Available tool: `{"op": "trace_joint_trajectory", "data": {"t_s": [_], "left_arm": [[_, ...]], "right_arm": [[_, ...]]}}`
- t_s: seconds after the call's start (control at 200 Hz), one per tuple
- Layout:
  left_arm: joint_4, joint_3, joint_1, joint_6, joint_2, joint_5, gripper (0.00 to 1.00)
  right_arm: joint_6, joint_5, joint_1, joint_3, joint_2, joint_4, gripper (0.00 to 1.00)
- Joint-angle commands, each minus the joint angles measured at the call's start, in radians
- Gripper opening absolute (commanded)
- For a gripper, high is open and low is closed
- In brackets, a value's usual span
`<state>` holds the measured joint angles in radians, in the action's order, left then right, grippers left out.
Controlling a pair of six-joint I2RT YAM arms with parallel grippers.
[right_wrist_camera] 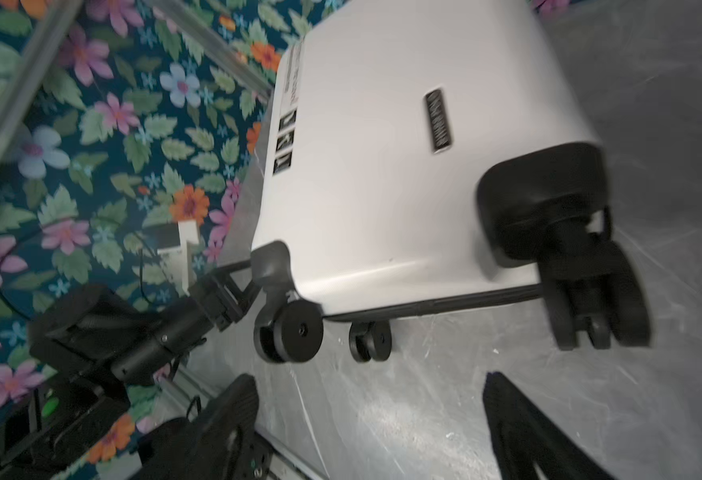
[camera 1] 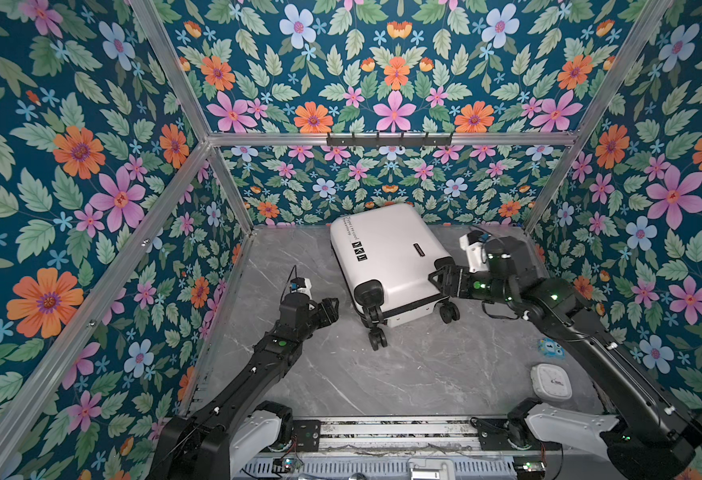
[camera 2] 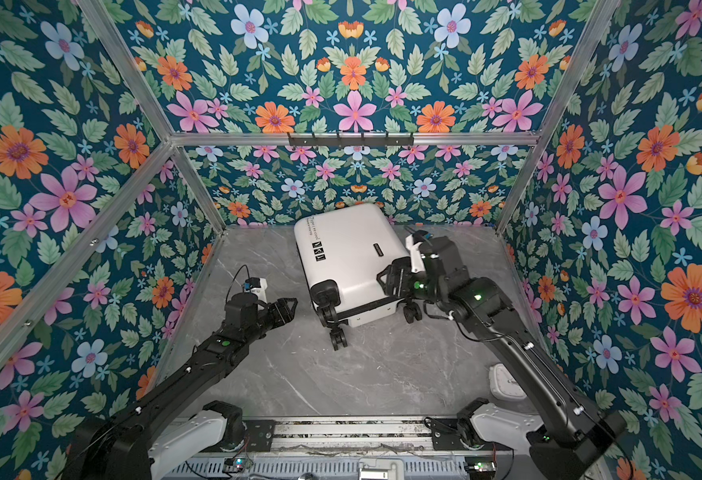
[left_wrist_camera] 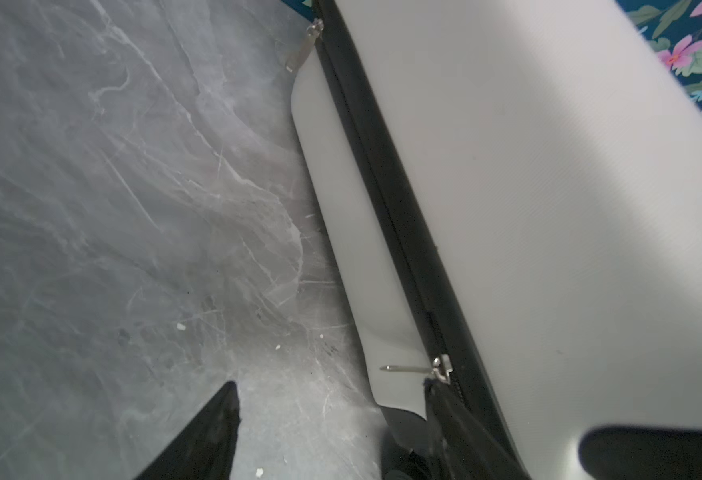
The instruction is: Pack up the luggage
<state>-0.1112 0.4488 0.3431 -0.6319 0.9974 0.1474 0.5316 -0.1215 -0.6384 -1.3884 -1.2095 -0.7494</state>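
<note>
- Sitting on the grey marble table (camera 1: 382, 374), well to the front-right of the luggage (camera 1: 386, 257), are a small white rounded-square dial (camera 1: 551, 381) and, a little nearer the luggage, a small blue packet (camera 1: 549, 347).
- The luggage lies flat and closed at the back of the table. Its far end is close to the floral wall and its wheels (camera 1: 378, 338) point forward. A black hook rail (camera 1: 389, 140) hangs on the wall above it.
- In a top view the right arm covers part of the dial (camera 2: 503, 382). The luggage's printed text is too small to read.
- The left wrist view shows the luggage's zip side, with a metal zip pull (left_wrist_camera: 438, 368).
- The left gripper (camera 1: 332, 309) hangs just left of the luggage's front-left wheel corner, jaws parted and empty. One finger overlaps the zip seam, and I cannot tell whether it touches.
- The right gripper (camera 1: 436, 276) sits at the front-right wheel corner, jaws wide and empty. The right wrist view, though blurred, shows bare table between its fingers (right_wrist_camera: 233, 415) and the wheels.
</note>
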Motion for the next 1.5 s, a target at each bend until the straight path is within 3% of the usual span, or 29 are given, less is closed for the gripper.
{"op": "trace_joint_trajectory", "data": {"t_s": [0.0, 0.14, 0.335, 0.64, 0.945, 1.065, 1.14, 1.29, 1.41, 1.495], "left_arm": [[-0.062, -0.038, -0.001, -0.044, -0.039, -0.035, 0.71], [-0.059, -0.082, -0.005, -0.053, -0.099, -0.058, 0.72], [-0.099, -0.135, -0.037, -0.076, -0.107, -0.009, 0.71], [-0.143, -0.171, -0.065, -0.091, -0.113, 0.039, 0.71], [-0.148, -0.176, -0.077, -0.066, -0.114, 0.067, 0.71], [-0.155, -0.176, -0.08, -0.052, -0.105, 0.082, 0.69], [-0.17, -0.177, -0.08, -0.034, -0.091, 0.107, 0.65], [-0.275, -0.206, -0.08, -0.002, -0.062, 0.162, 0.6], [-0.356, -0.212, -0.078, 0.017, -0.02, 0.2, 0.56], [-0.409, -0.208, -0.069, 0.034, 0.015, 0.226, 0.54]], "right_arm": [[-0.019, 0.103, -0.135, -0.064, -0.092, -0.06, 0.86], [-0.012, 0.149, -0.279, -0.155, -0.222, -0.117, 0.88], [0.023, 0.129, -0.36, -0.185, -0.328, -0.136, 0.9], [0.048, 0.121, -0.384, -0.255, -0.52, -0.138, 0.88], [0.043, 0.221, -0.386, -0.394, -0.699, -0.226, 0.8], [0.048, 0.265, -0.386, -0.426, -0.733, -0.246, 0.67], [0.05, 0.301, -0.385, -0.45, -0.744, -0.273, 0.5], [0.022, 0.322, -0.38, -0.481, -0.73, -0.289, 0.27], [-0.012, 0.338, -0.374, -0.519, -0.723, -0.316, 0.18], [-0.026, 0.353, -0.371, -0.529, -0.723, -0.329, 0.17]]}}
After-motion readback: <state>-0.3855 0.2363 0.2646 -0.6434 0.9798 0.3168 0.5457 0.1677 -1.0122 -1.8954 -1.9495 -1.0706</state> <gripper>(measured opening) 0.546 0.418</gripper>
